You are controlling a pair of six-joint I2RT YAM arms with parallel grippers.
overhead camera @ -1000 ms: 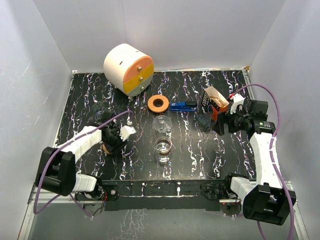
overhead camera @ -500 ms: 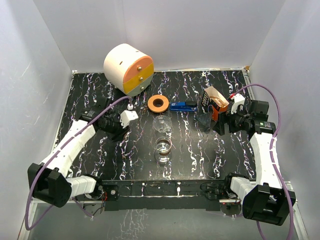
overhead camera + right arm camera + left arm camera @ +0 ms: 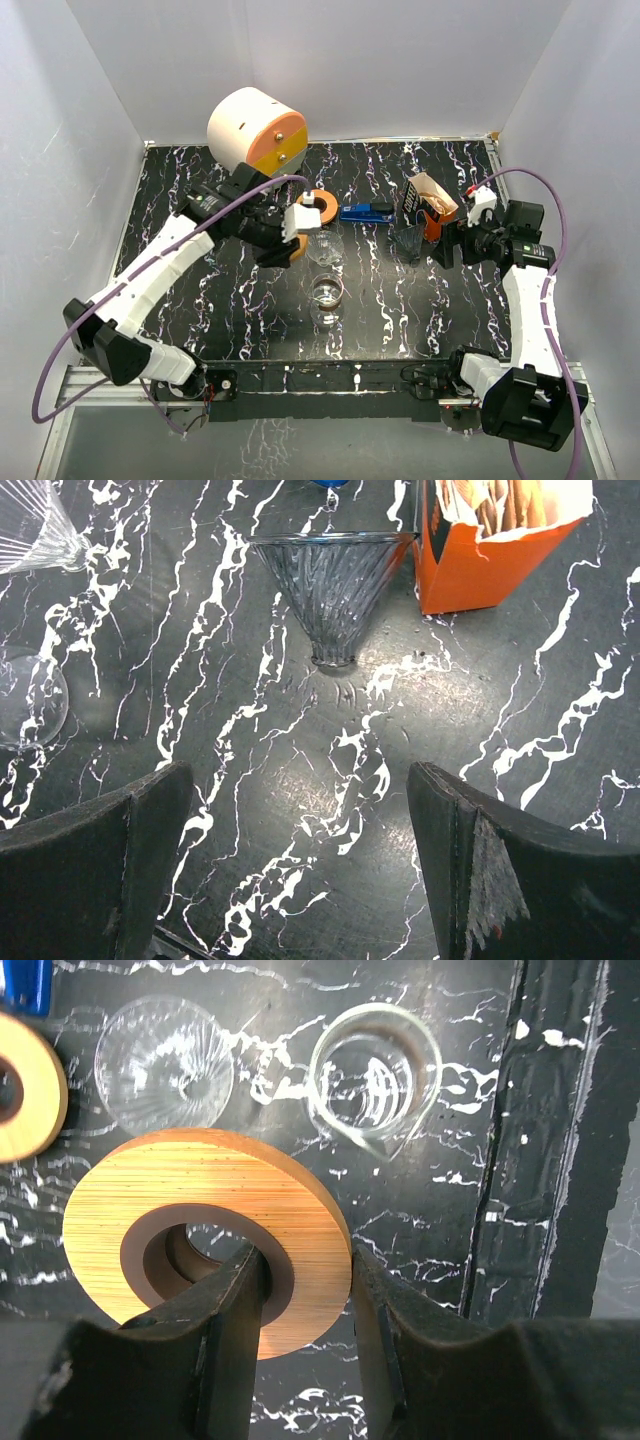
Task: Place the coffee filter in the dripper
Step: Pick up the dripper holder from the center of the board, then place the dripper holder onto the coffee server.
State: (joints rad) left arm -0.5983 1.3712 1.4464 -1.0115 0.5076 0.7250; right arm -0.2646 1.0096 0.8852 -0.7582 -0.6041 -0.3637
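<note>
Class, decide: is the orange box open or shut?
Open: the orange box has its flaps spread, and paper filters show inside.

The black fingers of the left gripper hide the near rim of the pale wooden ring with a grey lining, and the left wrist view's edge cuts off a second wooden ring. The right wrist view's top edge crops the orange cardboard carton and its brown paper filters.

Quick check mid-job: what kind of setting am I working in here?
Probably a lab test cell, not a kitchen: plain white walls box in a black marbled table, and the coffee props, a glass dripper and an orange filter box, are staged on it.
</note>
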